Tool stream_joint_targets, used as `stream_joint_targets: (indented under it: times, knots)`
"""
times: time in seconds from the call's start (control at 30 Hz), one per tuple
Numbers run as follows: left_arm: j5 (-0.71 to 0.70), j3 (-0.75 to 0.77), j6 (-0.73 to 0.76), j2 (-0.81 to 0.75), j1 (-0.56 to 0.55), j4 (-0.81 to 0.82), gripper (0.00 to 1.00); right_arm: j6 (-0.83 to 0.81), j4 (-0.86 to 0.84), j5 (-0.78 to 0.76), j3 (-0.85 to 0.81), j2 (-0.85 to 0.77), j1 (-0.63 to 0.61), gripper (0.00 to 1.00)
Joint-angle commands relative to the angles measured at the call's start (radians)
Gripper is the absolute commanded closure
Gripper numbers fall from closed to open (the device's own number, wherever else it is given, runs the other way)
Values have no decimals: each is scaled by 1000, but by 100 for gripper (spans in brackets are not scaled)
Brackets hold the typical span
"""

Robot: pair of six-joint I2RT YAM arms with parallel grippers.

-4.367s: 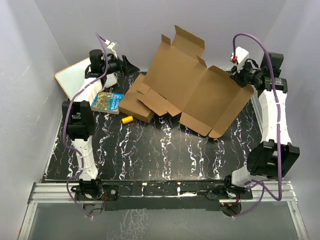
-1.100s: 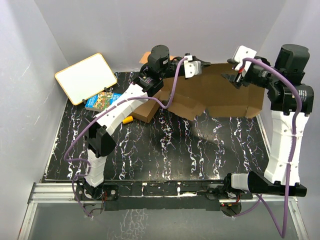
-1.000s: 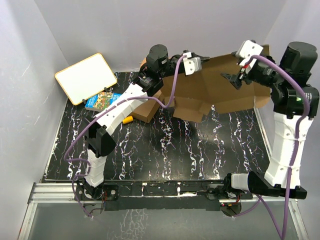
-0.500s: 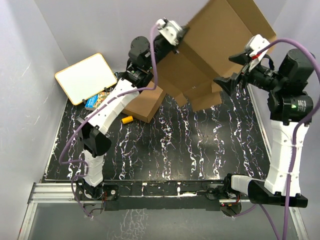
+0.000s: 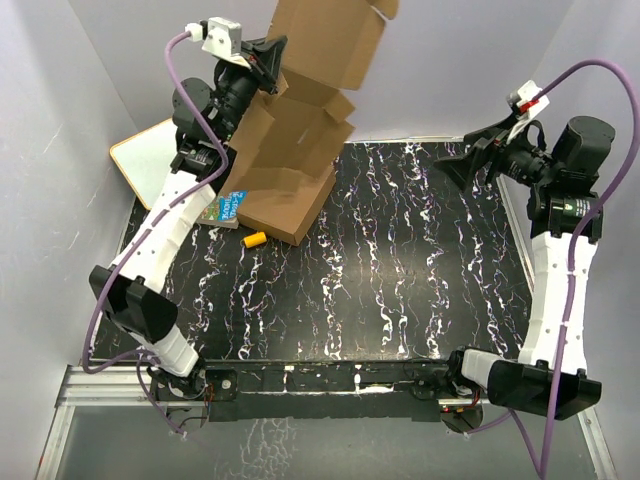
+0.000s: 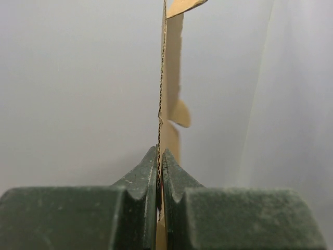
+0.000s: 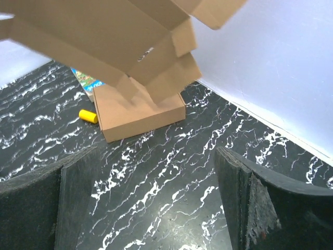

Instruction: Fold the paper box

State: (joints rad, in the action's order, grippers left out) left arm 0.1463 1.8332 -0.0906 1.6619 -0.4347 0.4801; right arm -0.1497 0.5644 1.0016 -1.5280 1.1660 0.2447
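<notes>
up at the back left corner, the left gripper (image 5: 270, 55) is clamped on an edge of the paper box (image 5: 325, 50), its two dark fingers (image 6: 143, 177) pressed tight on the cardboard sheet from either side. the paper box hangs unfolded in the air, high over the table (image 5: 400, 280), its lower flaps dangling above a flat brown box (image 5: 290, 210) that lies on the marbled top; whether they touch it i cannot tell. near that flat box sit a small yellow cylinder (image 5: 254, 239) and a book (image 5: 228, 205), with a whiteboard (image 5: 140, 160) behind the arm. over on the right, the right gripper (image 5: 462, 165) hovers with its jaws spread wide, holding nothing, well apart from the paper box.
</notes>
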Motion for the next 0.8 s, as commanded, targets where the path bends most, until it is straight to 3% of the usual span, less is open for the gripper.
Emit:
stream_joint_targets:
  times: [0.0, 0.17, 0.43, 0.77]
  knots:
    - [41, -50, -103, -101, 25, 103, 100, 235, -316, 108, 59, 34, 45, 1]
    - [97, -110, -160, -173, 52, 119, 100, 492, -679, 224, 109, 122, 45, 1]
    - [171, -175, -211, -250, 69, 130, 100, 636, -1018, 271, 90, 218, 45, 1]
    - [340, -206, -454, -262, 150, 263, 100, 918, -1257, 284, -81, 348, 45, 1]
